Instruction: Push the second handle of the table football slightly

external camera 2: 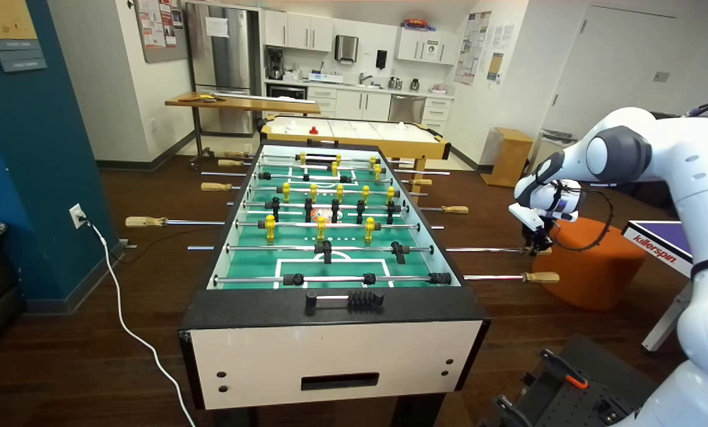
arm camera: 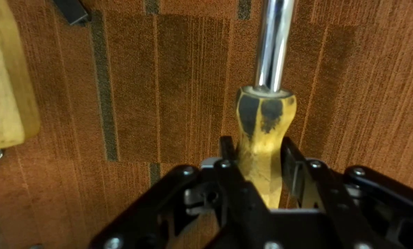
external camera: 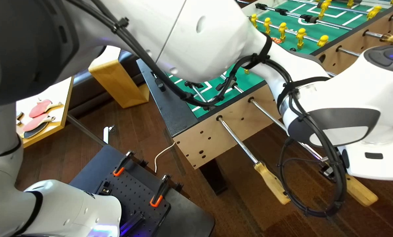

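The second handle (arm camera: 268,110) is pale wood with dark worn patches, on a steel rod (arm camera: 276,45) in the wrist view. My gripper (arm camera: 256,143) has one finger on each side of it, just behind its wide collar, and looks shut on it. In an exterior view the gripper (external camera: 328,170) is partly hidden by the arm and cable, and the handle's end (external camera: 362,192) sticks out beyond it. In another exterior view the gripper (external camera 2: 536,240) is small and dark at the second rod (external camera 2: 484,249). The table football (external camera 2: 336,341) has a green field.
The first handle (external camera: 272,182) runs beside the second, nearer the table's corner; its wood (arm camera: 7,90) shows at left in the wrist view. A cable loop (external camera: 339,184) hangs from the arm. An orange ottoman (external camera 2: 597,279) stands behind the gripper. Further handles (external camera 2: 453,209) project farther along.
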Controlling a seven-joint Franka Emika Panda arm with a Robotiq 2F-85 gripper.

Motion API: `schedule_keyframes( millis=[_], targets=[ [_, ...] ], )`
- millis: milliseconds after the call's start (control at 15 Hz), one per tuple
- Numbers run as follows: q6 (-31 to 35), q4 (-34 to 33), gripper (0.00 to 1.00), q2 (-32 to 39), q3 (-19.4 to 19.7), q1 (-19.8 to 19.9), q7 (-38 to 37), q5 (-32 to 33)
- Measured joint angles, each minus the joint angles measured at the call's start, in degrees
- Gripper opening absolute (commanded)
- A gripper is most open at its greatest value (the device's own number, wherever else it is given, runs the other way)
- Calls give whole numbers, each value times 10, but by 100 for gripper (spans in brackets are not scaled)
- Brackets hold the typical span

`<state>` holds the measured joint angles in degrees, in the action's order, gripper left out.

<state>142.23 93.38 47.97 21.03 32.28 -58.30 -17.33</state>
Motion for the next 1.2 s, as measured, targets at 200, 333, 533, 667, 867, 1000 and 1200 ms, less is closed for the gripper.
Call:
schedule_keyframes(
  millis=[200, 333, 533, 667, 867, 1000, 1200],
  targets=[
    [0, 13, 11, -11, -12, -4, 9, 0],
    [0, 26, 11, -22, -22, -11, 10, -1],
    [2, 47, 11, -37, -35, -26, 11, -10],
    [7, 64, 11, -49, -43, -40, 16, -24],
    [24, 89, 11, -64, -54, -62, 17, -45],
    [45, 109, 11, -73, -57, -79, 16, -61],
    [82, 137, 11, -84, -60, -103, 15, -78]
  ],
)
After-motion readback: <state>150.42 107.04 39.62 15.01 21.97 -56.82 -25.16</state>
